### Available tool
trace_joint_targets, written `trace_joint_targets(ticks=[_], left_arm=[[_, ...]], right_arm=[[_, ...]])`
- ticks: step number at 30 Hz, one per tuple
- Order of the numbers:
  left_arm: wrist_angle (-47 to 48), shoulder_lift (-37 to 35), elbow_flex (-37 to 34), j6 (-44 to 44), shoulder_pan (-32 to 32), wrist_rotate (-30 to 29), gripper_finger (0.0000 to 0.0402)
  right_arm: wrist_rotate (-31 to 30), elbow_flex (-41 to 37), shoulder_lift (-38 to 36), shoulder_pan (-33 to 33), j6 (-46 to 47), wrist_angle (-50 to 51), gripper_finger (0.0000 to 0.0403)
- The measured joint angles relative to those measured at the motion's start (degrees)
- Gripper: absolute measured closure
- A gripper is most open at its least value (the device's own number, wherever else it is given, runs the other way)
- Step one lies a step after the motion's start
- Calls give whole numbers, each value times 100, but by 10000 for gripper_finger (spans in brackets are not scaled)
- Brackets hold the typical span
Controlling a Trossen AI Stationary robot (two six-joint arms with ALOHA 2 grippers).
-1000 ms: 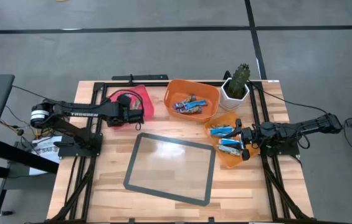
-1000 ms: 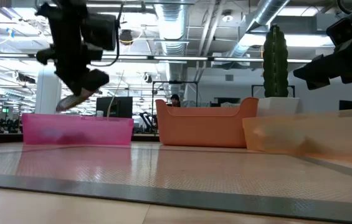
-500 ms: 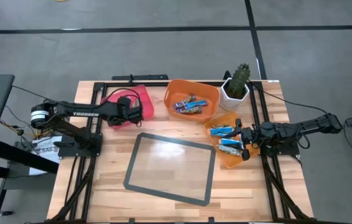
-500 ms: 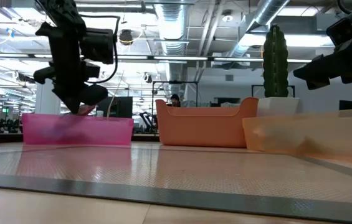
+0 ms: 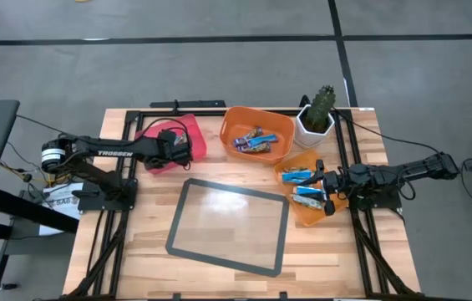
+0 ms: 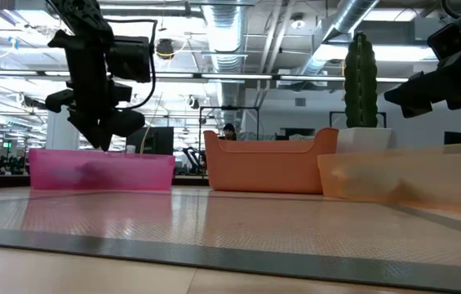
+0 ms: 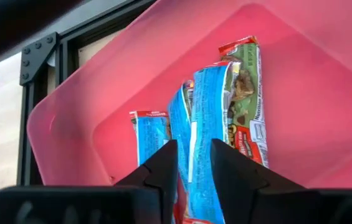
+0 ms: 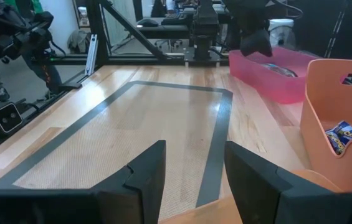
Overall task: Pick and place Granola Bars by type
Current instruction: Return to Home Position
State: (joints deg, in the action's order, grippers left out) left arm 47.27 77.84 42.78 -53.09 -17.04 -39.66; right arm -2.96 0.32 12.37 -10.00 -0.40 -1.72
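Hovering just above the pink bin [image 5: 195, 134] toward the far left of the tabletop [image 5: 148, 251], the left end effector [image 7: 194, 146] points down into it. Its fingers [image 7: 163, 168] are drawn close, with a slim gap between them and nothing pinched. Beneath it, on the bin's floor, lie several granola bars [image 7: 204, 124]: blue-wrapped ones with red ends lying side by side, and a green-and-brown bar [image 7: 247, 93] touching the blue one next to it. The right end effector [image 8: 194, 149] sits over the small orange bin [image 5: 302, 213] at the tabletop's right side, its fingers spread and empty. Blue-wrapped bars [image 5: 301, 177] lie in that bin just beside it. A larger orange bin [image 5: 256, 117] stands between the pink bin and a potted cactus [image 5: 319, 104], and it holds more bars in blue and brown wrappers [image 5: 255, 140]. A dark-edged rectangle [image 5: 227, 224] lies tilted on the middle of the tabletop, between the two arms.
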Motion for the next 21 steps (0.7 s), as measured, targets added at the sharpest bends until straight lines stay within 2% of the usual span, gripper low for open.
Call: trace_joint_targets(ticks=[10, 16, 21], left_arm=[[-183, -140, 25, 435, 216, -58, 299], [-183, -712, 35, 902, 558, -70, 299], [-428, -1264, 36, 1786, 1087, -68, 299]], right_arm=[[0, 0, 1, 0, 0, 1, 249], [-1, 0, -1, 1, -2, 2, 249], [0, 0, -1, 0, -2, 2, 249]])
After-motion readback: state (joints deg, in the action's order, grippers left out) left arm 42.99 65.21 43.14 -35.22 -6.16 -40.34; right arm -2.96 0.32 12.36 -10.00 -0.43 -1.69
